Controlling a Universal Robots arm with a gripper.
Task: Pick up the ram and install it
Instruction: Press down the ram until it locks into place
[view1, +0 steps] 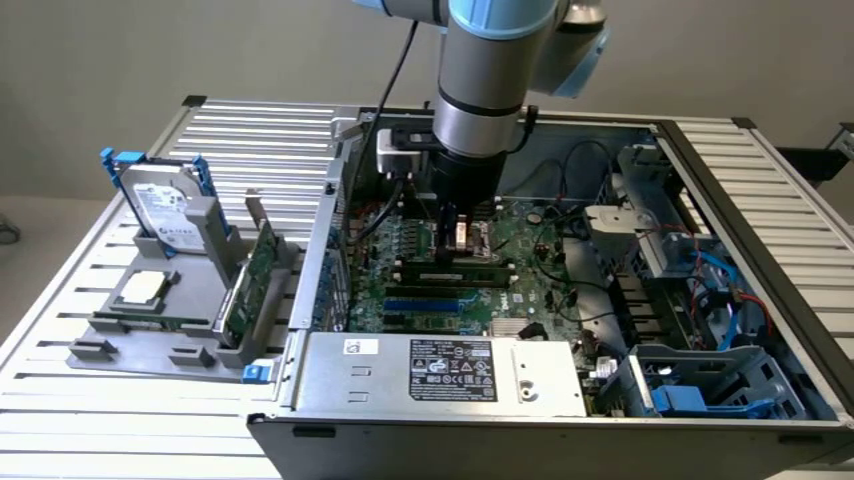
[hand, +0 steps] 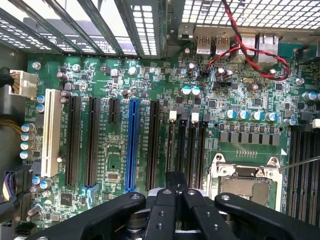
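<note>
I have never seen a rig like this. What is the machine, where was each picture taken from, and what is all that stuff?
The machine is a robot arm reaching into an open computer case that stands on a slatted metal table. One picture comes from a camera standing off the arm. The other comes from a camera on the arm's wrist, looking past the gripper at the green motherboard. In the outside picture, a memory stick lies right under the gripper; it is not gripped. On the exterior view's left, a grey holder carries a hard drive, a processor chip and a green card.
</note>
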